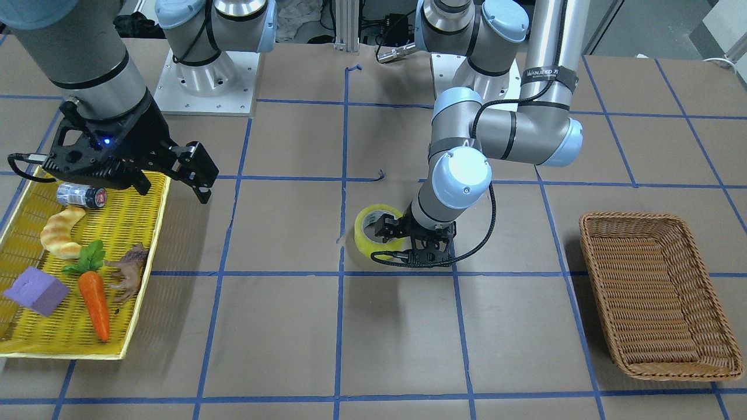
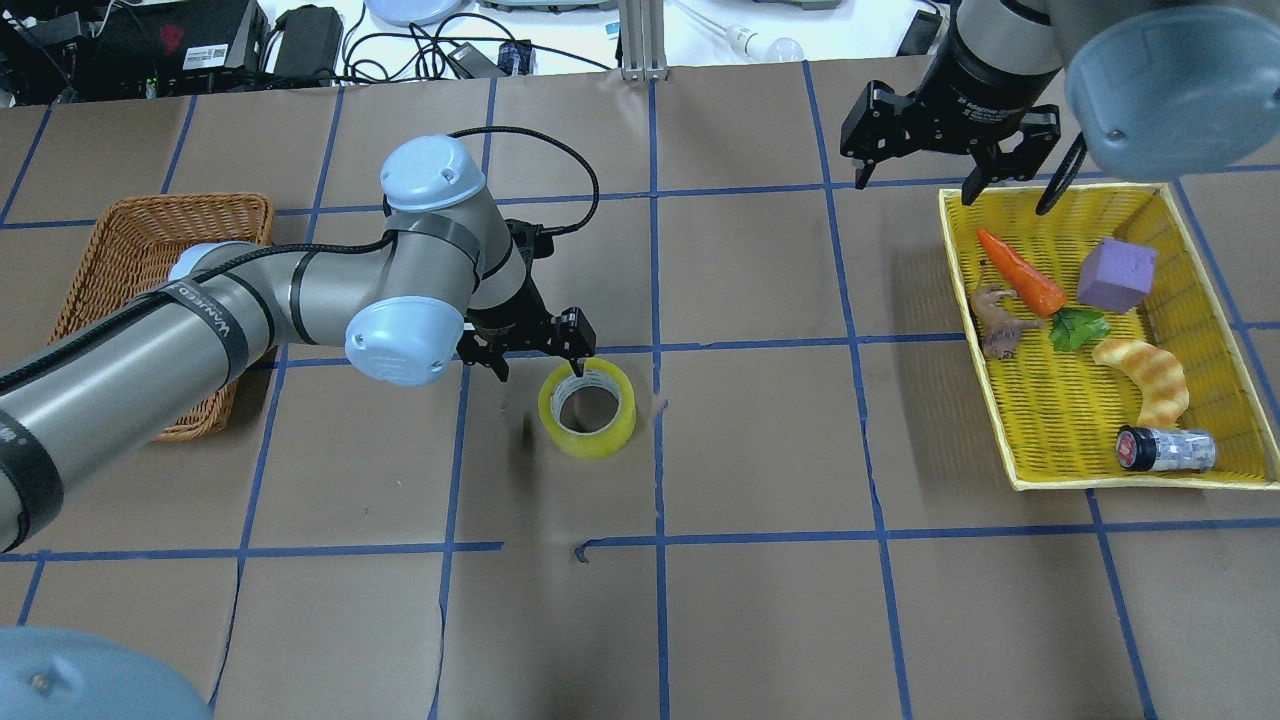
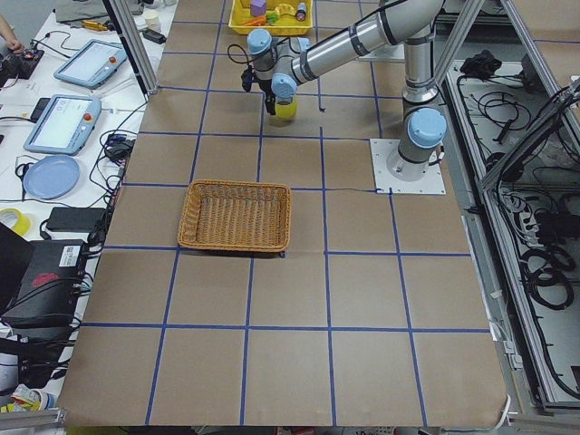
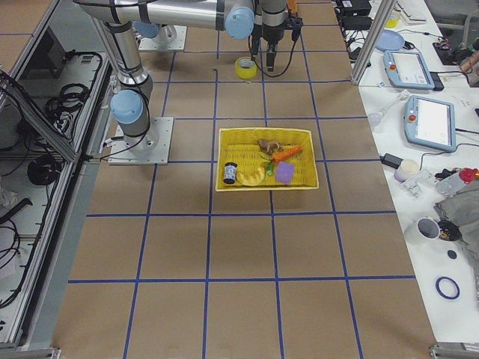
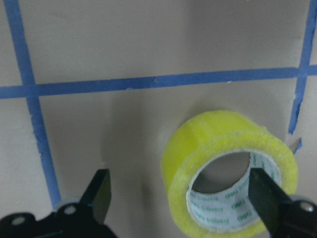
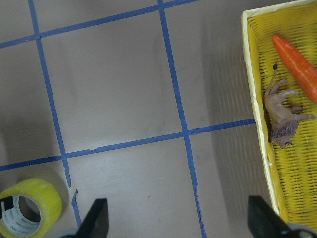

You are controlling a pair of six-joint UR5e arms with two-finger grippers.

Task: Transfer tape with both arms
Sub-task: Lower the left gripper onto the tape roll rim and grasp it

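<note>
Brown paper over the long table (image 2: 760, 620), ruled into squares by a blue grid (image 2: 760, 343). Left arm (image 2: 300, 290) stretched low from the left toward the table's middle, wrist bent down. Right arm (image 2: 1000, 50) raised high on the side of the right end. Wicker basket (image 2: 120, 260) between the middle and the left end, apart from everything else. Yellow mesh tray (image 2: 1060, 420) between the middle and the right end.

Right gripper (image 2: 918, 180) held well above the table by the tray rim that faces the middle, jaws spread wide, nothing between them. Left gripper (image 2: 537, 367) pointing down at the table's middle, about halfway between the long edges, jaws also spread wide, not clamped on anything.

Tape (image 2: 590, 440) flat on the paper right under the left gripper, core opening upward, just beside a grid crossing. One finger (image 5: 265, 198) at the core's opening, at or just inside the roll's rim. Other finger (image 5: 101, 191) outside the roll, clear of its yellow wall, bare paper between. Whether a wall of the roll is between the two fingers yet, and any contact at the inner finger, impossible to judge.

In the tray: purple block (image 2: 1117, 273), orange carrot (image 2: 1020, 270) with green leaves, croissant (image 2: 1150, 375), brown lion (image 2: 995, 320) just beside the carrot, small bottle (image 2: 1165, 450) on its side in the tray corner nearest the robot's edge and the right end.
</note>
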